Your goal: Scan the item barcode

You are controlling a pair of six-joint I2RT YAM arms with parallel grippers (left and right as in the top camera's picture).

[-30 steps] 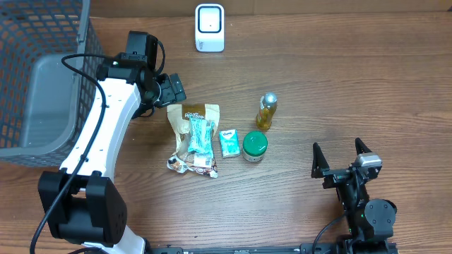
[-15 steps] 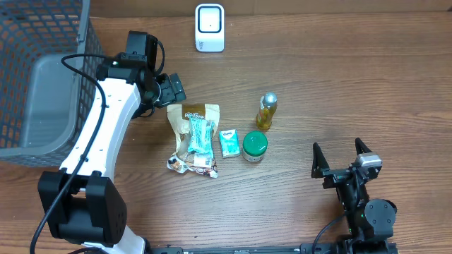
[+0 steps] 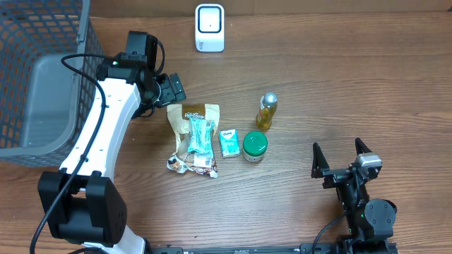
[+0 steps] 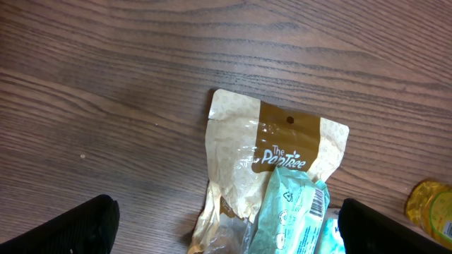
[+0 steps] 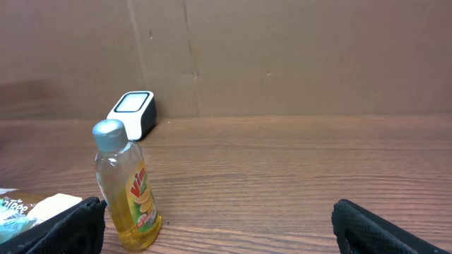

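Several items lie mid-table: a cream-and-brown snack bag (image 3: 185, 116) (image 4: 272, 141) with a teal packet (image 3: 200, 135) (image 4: 295, 210) on top of it, barcode showing, a small teal box (image 3: 228, 143), a green-lidded jar (image 3: 255, 146) and a yellow dish-soap bottle (image 3: 265, 111) (image 5: 128, 190) standing upright. The white scanner (image 3: 210, 28) (image 5: 132, 113) stands at the table's far edge. My left gripper (image 3: 173, 89) (image 4: 226, 231) hangs open just above the bag's top end, holding nothing. My right gripper (image 3: 342, 156) (image 5: 219, 229) rests open at the near right, apart from every item.
A dark wire basket (image 3: 49, 28) with a grey liner takes up the far left corner. A cardboard wall (image 5: 282, 56) rises behind the scanner. Bare wood (image 3: 367, 85) stretches right of the bottle.
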